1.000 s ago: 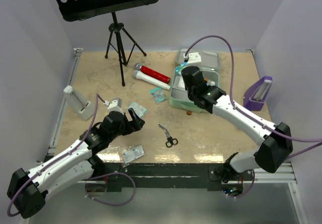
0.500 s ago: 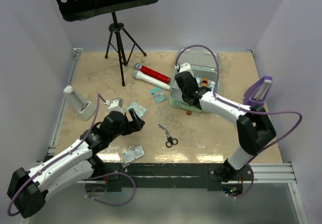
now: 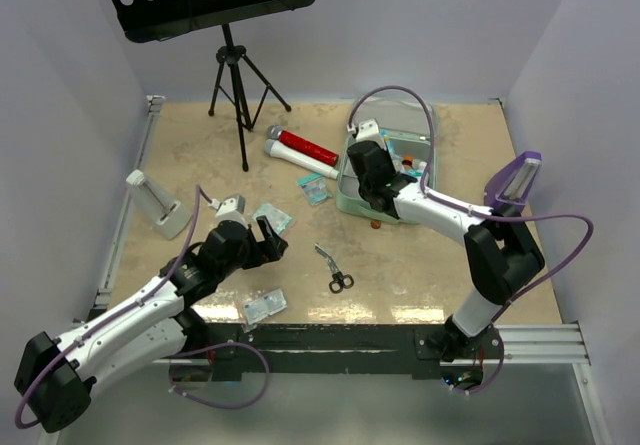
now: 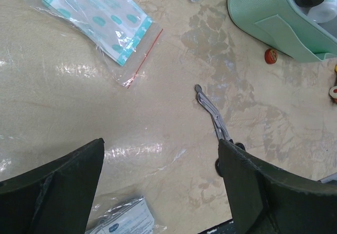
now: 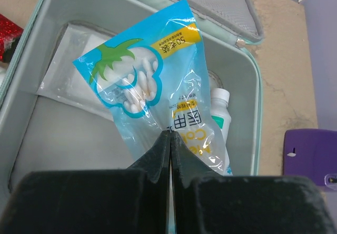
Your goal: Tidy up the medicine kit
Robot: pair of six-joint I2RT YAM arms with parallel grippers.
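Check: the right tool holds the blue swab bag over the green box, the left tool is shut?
No: the left tool is open, as the left wrist view shows. The right tool does hold the swab bag over the green box.

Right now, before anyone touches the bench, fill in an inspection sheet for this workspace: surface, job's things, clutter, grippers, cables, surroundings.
Surface: beige table, glare near the front edge, no spill seen.
Job's things: medicine kit open, with a white bottle and a flat packet inside; cotton swab bag held above it.
Clutter: scissors, red microphone, white microphone, loose sachets, small red round piece beside the kit.
Grippers: left gripper open, empty, above the table; right gripper shut on the cotton swab bag.
Cables: purple cables, one arching over the kit.
Surroundings: black tripod stand, white stand, purple stand, plain walls.
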